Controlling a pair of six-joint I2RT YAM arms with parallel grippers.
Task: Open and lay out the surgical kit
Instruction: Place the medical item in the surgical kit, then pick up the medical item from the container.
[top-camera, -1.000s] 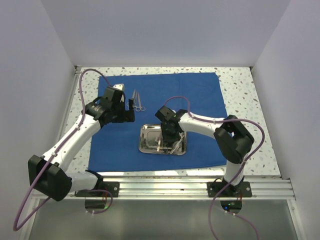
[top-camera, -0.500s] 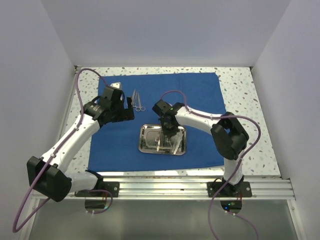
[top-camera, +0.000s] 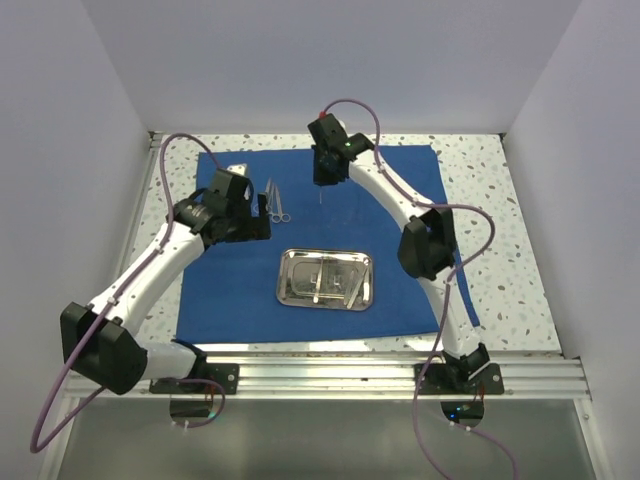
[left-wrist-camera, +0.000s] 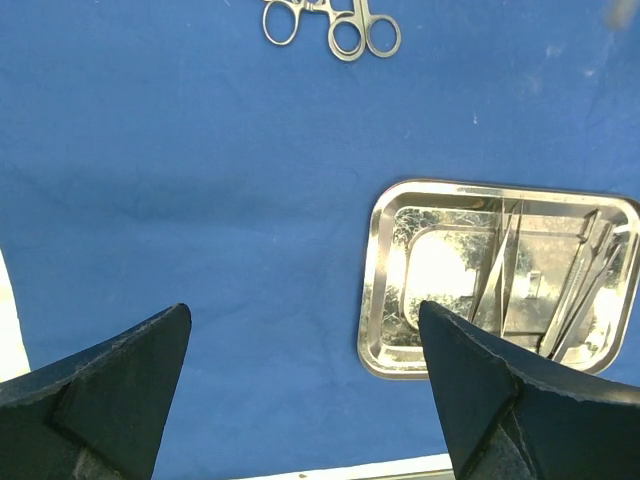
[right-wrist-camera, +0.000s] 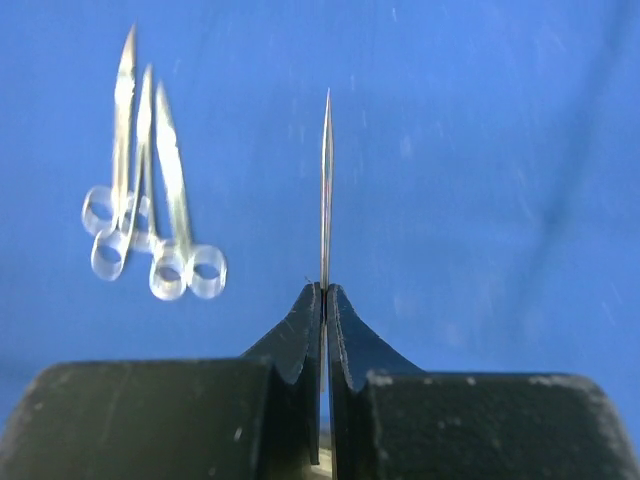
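Note:
The royal-blue cloth (top-camera: 230, 290) lies spread flat on the table. The steel tray (top-camera: 283, 280) sits on it near the front middle, with several thin steel tools (left-wrist-camera: 500, 270) in its right half. Steel scissors and forceps (top-camera: 276, 201) lie together on the cloth at the back left. My right gripper (top-camera: 320, 185) is shut on thin pointed tweezers (right-wrist-camera: 326, 180), held above the cloth just right of the scissors (right-wrist-camera: 150, 220). My left gripper (left-wrist-camera: 305, 310) is open and empty above the cloth, left of the tray (left-wrist-camera: 385, 300).
The speckled table top (top-camera: 490, 200) shows round the cloth. White walls close in the left, back and right. An aluminium rail (top-camera: 330, 375) runs along the near edge. Purple cables (top-camera: 165, 160) loop over both arms.
My right gripper has risen out of the tray with the tweezers and swung to the back of the cloth, beside the scissors. The left arm has barely shifted.

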